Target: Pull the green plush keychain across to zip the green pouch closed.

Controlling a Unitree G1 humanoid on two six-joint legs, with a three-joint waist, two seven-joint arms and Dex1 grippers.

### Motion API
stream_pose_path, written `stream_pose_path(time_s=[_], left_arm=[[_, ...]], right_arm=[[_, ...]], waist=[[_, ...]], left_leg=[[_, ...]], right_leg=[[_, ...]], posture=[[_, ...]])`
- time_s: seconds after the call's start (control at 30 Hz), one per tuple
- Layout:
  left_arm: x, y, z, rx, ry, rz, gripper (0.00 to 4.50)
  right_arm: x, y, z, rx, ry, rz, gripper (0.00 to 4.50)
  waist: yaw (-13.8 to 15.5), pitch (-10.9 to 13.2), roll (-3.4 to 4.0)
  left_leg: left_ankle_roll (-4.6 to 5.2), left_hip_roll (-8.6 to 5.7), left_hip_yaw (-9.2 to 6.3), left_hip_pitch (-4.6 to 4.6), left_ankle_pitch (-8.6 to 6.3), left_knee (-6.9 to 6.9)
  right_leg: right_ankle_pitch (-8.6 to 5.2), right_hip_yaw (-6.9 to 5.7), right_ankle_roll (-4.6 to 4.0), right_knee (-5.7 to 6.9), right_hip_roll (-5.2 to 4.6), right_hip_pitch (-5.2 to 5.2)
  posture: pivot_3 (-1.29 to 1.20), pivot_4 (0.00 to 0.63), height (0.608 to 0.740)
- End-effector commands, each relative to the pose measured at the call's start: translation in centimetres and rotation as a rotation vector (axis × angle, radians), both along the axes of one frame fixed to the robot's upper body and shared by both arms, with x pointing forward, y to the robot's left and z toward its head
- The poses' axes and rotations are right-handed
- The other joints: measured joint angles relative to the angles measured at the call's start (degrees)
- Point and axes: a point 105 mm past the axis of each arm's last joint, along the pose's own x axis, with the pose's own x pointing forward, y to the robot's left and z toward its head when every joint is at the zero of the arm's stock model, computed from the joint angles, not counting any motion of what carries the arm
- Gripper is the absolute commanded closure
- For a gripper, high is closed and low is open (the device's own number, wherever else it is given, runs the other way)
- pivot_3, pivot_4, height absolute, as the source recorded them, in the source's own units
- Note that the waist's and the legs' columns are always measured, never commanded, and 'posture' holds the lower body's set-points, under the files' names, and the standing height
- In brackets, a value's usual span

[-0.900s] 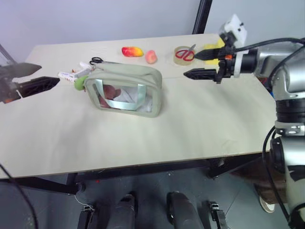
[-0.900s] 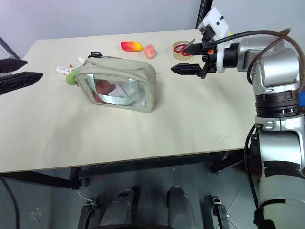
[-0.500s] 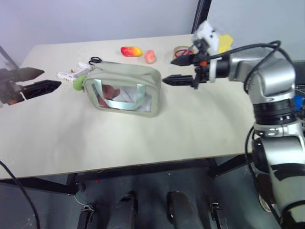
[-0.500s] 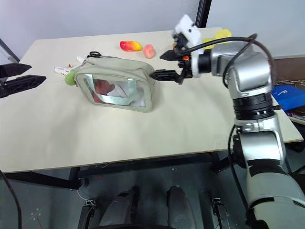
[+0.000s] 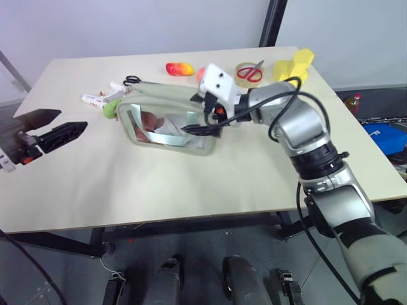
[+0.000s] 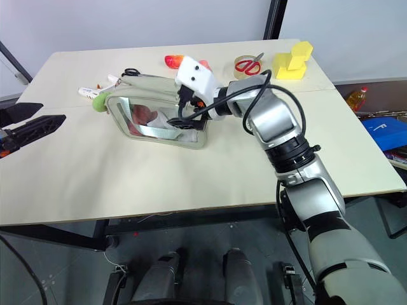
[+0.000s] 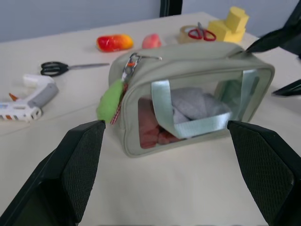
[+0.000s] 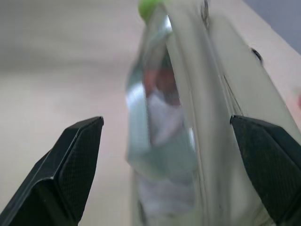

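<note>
Sage-green pouch [image 5: 166,118] stood mid-table, its lime plush keychain [image 7: 109,100] hanging at the left end, while the right gripper [image 6: 180,114] spread around the opposite end and the left gripper [image 5: 56,127] waited spread apart; an unbraced pouch could slide.

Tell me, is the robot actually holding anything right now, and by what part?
Nothing is held. The right gripper stands open around the end of the green pouch; the left gripper hangs open, away from it.

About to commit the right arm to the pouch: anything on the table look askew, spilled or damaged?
Nothing stands out. The green pouch stands upright on the table, and the green plush keychain hangs at its end. The scissors, tape roll and toy fruit lie tidy behind it. Both grippers are open.
</note>
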Motion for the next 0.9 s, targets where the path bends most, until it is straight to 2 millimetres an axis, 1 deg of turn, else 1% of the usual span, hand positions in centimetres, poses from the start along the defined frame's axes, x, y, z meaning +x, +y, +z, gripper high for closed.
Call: stream_pose_path(time_s=[0.03, 0.07, 0.17, 0.23, 0.27, 0.33, 0.4, 0.47, 0.53, 0.67, 0.77, 0.83, 0.9], left_arm=[[-0.6, -0.3, 1.0, 0.006, -0.048, 0.006, 0.00], [-0.6, -0.4, 1.0, 0.002, -0.050, 0.005, 0.00], [-0.6, -0.6, 0.7, -0.007, -0.048, 0.008, 0.00], [-0.5, -0.6, 0.7, -0.007, -0.047, 0.008, 0.00], [-0.4, -0.5, 0.8, -0.006, -0.047, 0.008, 0.00], [-0.4, -0.4, 1.1, -0.003, -0.050, 0.009, 0.00], [-0.3, -0.2, 1.3, 0.000, -0.052, 0.009, 0.00], [-0.2, -0.1, 1.4, 0.004, -0.053, 0.009, 0.00], [-0.2, -0.1, 1.4, 0.006, -0.054, 0.008, 0.00], [0.0, -0.4, 1.4, 0.005, -0.056, -0.002, 0.00], [0.1, -0.7, 1.0, 0.009, -0.048, -0.009, 0.00], [0.1, -0.6, 1.0, 0.010, -0.045, -0.008, 0.00], [0.0, -0.4, 1.0, 0.010, -0.044, -0.002, 0.00]], right_arm=[[0.0, 0.7, 0.6, -0.026, -0.093, 0.029, 0.84], [0.0, 0.8, 0.5, -0.028, -0.094, 0.032, 1.35], [0.1, 1.0, 0.5, -0.033, -0.114, 0.044, 3.07], [0.0, 1.1, 0.9, -0.025, -0.129, 0.054, 4.08], [-0.2, 1.2, 1.2, -0.024, -0.141, 0.080, 4.44], [-1.2, 1.1, 1.9, -0.025, -0.173, 0.166, 4.44], [-1.9, 0.6, 2.2, -0.040, -0.195, 0.227, 4.44], [-1.8, -0.5, 1.8, -0.088, -0.207, 0.249, 4.44], [-1.7, -1.2, 1.5, -0.109, -0.197, 0.254, 4.44], [-2.3, -0.6, 1.3, -0.081, -0.153, 0.275, 4.44], [-2.9, 0.0, 0.4, -0.083, -0.118, 0.290, 4.44], [-3.2, 0.1, -0.2, -0.091, -0.089, 0.295, 4.44], [-3.0, -0.1, -0.4, -0.090, -0.083, 0.270, 3.68]], waist=[[-0.03, 0.00, 0.00], [-0.07, 0.00, 0.00], [-0.41, 0.00, 0.00], [-0.51, 0.00, 0.00], [-0.51, 0.00, 0.00], [-0.48, 0.00, 0.00], [-0.48, 0.00, 0.00], [-0.42, 0.00, 0.00], [-0.42, 0.00, 0.00], [-0.59, 0.00, 0.00], [-0.57, 0.00, 0.00], [-0.56, 0.00, 0.00], [-0.53, 0.00, 0.00]], left_leg=[[0.00, 0.01, 0.00, 0.00, 0.00, 0.00], [0.00, 0.02, 0.00, 0.00, 0.00, 0.00], [-0.01, 0.02, 0.00, 0.00, 0.01, -0.01], [-0.01, 0.02, 0.00, 0.00, 0.01, -0.01], [-0.01, 0.03, 0.00, 0.01, 0.01, -0.01], [-0.01, 0.03, 0.00, 0.00, 0.01, -0.01], [-0.01, 0.03, 0.00, 0.00, 0.01, -0.01], [-0.01, 0.03, 0.01, -0.01, 0.00, -0.01], [-0.01, 0.02, 0.01, 0.00, 0.01, -0.01], [-0.01, 0.04, 0.00, 0.03, 0.01, -0.01], [-0.01, 0.13, 0.00, 0.03, 0.01, -0.01], [-0.01, 0.21, 0.01, 0.03, 0.00, -0.01], [-0.02, 0.32, 0.02, 0.04, 0.00, -0.01]], right_leg=[[0.00, 0.00, 0.00, 0.00, 0.01, 0.00], [0.00, 0.00, 0.00, 0.00, 0.02, 0.00], [0.00, 0.00, 0.01, 0.00, 0.03, -0.01], [0.01, 0.00, 0.01, 0.00, 0.03, 0.00], [0.01, 0.00, 0.01, 0.00, 0.04, 0.00], [0.01, 0.00, 0.01, 0.00, 0.05, 0.00], [0.01, 0.00, 0.01, -0.01, 0.05, 0.00], [0.01, 0.00, 0.01, -0.02, 0.05, 0.00], [0.00, 0.00, 0.02, -0.02, 0.05, 0.01], [0.01, 0.00, 0.01, 0.02, 0.06, 0.02], [0.01, 0.01, 0.00, 0.02, 0.13, 0.01], [0.01, 0.01, 0.00, 0.01, 0.19, 0.01], [0.04, 0.01, -0.05, 0.01, 0.29, 0.01]], posture=[[0.00, 0.150, 0.740], [0.00, 0.150, 0.740], [0.00, 0.150, 0.740], [0.00, 0.150, 0.740], [0.00, 0.150, 0.740], [0.00, 0.150, 0.740], [0.00, 0.150, 0.740], [0.00, 0.150, 0.740], [0.00, 0.150, 0.740], [0.00, 0.150, 0.740], [0.00, 0.150, 0.740], [0.00, 0.150, 0.740], [0.00, 0.150, 0.740]])
